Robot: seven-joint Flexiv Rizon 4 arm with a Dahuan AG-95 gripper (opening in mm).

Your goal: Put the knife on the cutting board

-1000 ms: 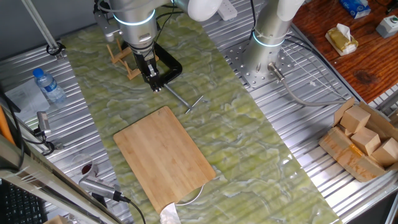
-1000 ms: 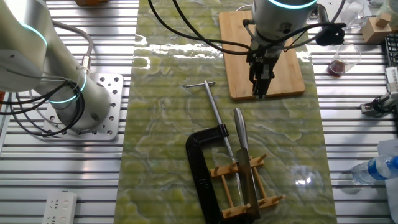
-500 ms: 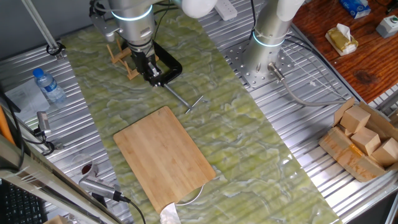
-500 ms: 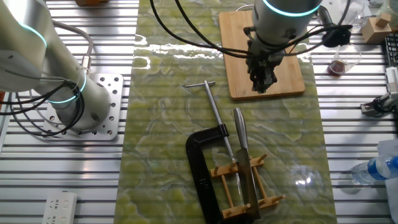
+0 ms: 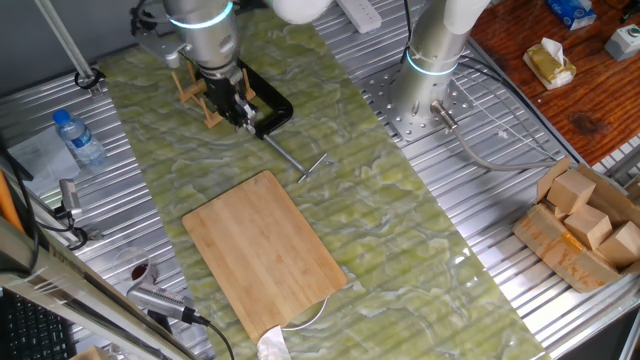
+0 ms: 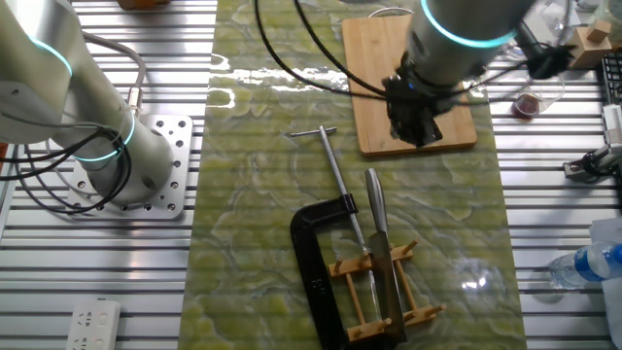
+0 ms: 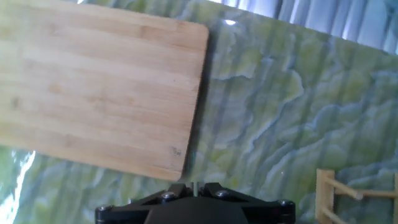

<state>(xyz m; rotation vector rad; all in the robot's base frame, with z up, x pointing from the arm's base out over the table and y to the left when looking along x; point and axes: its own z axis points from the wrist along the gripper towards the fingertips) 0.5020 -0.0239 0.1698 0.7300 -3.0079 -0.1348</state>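
Steel knife (image 6: 379, 248) stands on edge in the rack (image 6: 387, 288), handle toward the cutting board (image 6: 403, 87); fingers' spread unclear.

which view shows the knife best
The other fixed view: the knife shows nearly whole, standing in the wooden rack beside the black clamp, handle toward the cutting board. In one fixed view the arm hides it. The hand view shows only the board and a corner of the rack.
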